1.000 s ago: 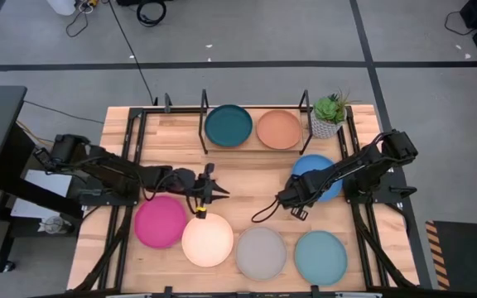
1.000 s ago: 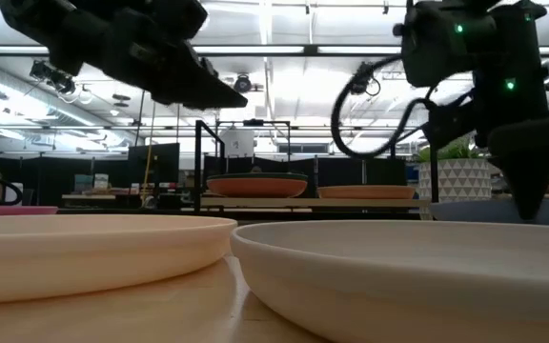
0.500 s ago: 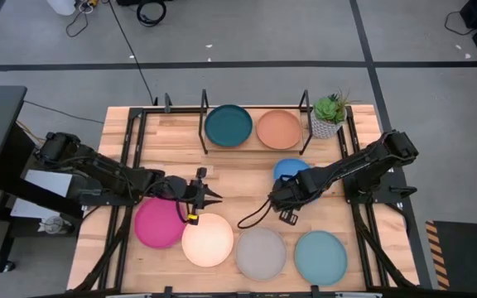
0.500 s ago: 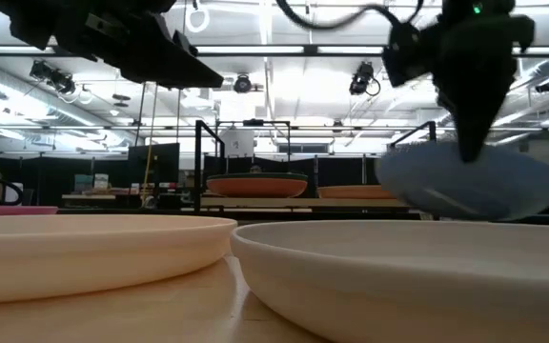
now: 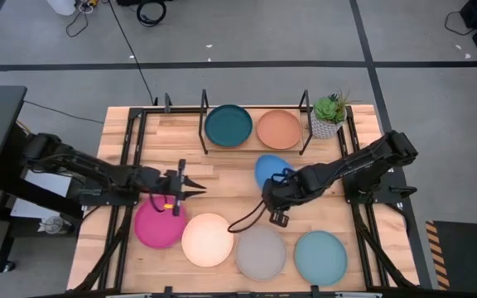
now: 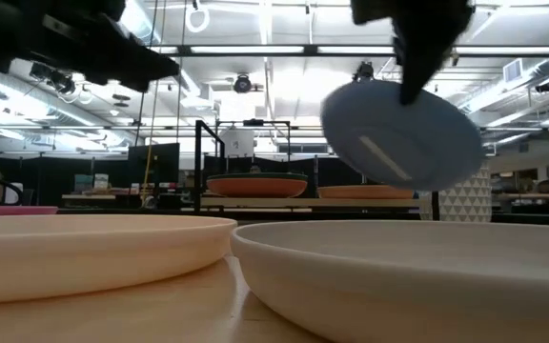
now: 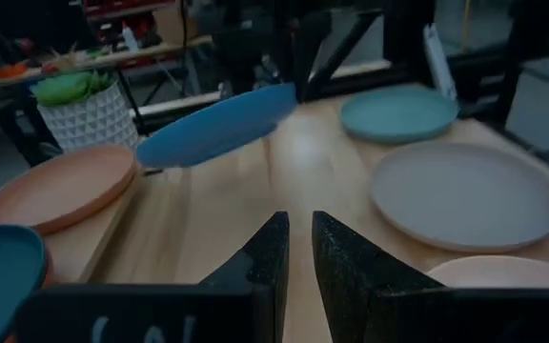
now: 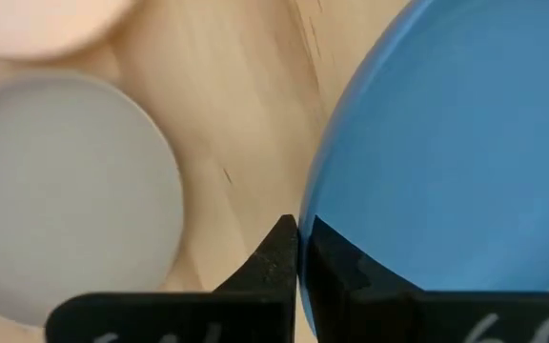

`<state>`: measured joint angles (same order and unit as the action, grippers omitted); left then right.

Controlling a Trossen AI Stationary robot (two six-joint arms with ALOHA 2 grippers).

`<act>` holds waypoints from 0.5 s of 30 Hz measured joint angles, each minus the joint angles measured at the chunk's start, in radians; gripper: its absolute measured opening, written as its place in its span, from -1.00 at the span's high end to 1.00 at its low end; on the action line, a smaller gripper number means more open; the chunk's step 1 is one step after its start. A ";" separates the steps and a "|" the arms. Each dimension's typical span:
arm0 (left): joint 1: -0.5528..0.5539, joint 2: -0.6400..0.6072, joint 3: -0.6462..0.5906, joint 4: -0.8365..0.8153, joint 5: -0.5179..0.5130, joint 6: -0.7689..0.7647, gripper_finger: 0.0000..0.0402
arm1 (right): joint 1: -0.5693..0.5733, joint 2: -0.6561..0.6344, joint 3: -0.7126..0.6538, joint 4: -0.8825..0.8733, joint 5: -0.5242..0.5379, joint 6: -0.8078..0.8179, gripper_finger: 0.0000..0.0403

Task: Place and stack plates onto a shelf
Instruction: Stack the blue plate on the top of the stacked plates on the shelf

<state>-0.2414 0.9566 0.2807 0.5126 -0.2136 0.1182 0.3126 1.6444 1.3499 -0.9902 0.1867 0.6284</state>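
From above, a wooden tabletop [image 5: 238, 178] carries a black-rod shelf [image 5: 253, 147] at its far edge, holding a dark teal plate [image 5: 228, 125] beside an orange plate [image 5: 278, 129]; a potted plant [image 5: 329, 115] stands just right of it. The right tool [image 5: 270, 197] sits mid-table, clamped on the rim of a blue plate [image 5: 268, 170] lifted off the wood, just in front of the shelf. The left tool [image 5: 190, 187] hovers over the far edge of a magenta plate [image 5: 158, 223], fingers nearly together and empty. Along the near edge lie the magenta, cream plate [image 5: 207, 239], grey plate [image 5: 261, 252] and light teal plate [image 5: 320, 257], with bare wood between them and the shelf. The low view alone shows height: the blue plate [image 6: 403, 133] hangs tilted, above the shelf board. The left wrist view shows that arm's fingers [image 7: 267, 257] with only a narrow gap, nothing between, and the blue plate [image 7: 217, 124] airborne ahead. The right wrist view shows its fingers [image 8: 276, 250] pinching the blue rim [image 8: 446, 143], the grey plate [image 8: 65, 191] below.
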 joint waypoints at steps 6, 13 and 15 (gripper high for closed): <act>-0.004 -0.150 -0.074 -0.008 -0.001 -0.037 0.72 | -0.054 0.079 0.098 0.000 0.013 -0.159 0.92; -0.005 -0.253 -0.094 -0.096 -0.003 -0.123 0.72 | -0.090 0.229 0.289 -0.063 0.082 -0.402 0.92; -0.005 -0.261 -0.094 -0.104 -0.003 -0.145 0.72 | -0.100 0.266 0.347 -0.087 0.114 -0.470 0.92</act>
<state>-0.2462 0.6952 0.1867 0.4087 -0.2165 -0.0267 0.2130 1.9100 1.6971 -1.0776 0.3009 0.1583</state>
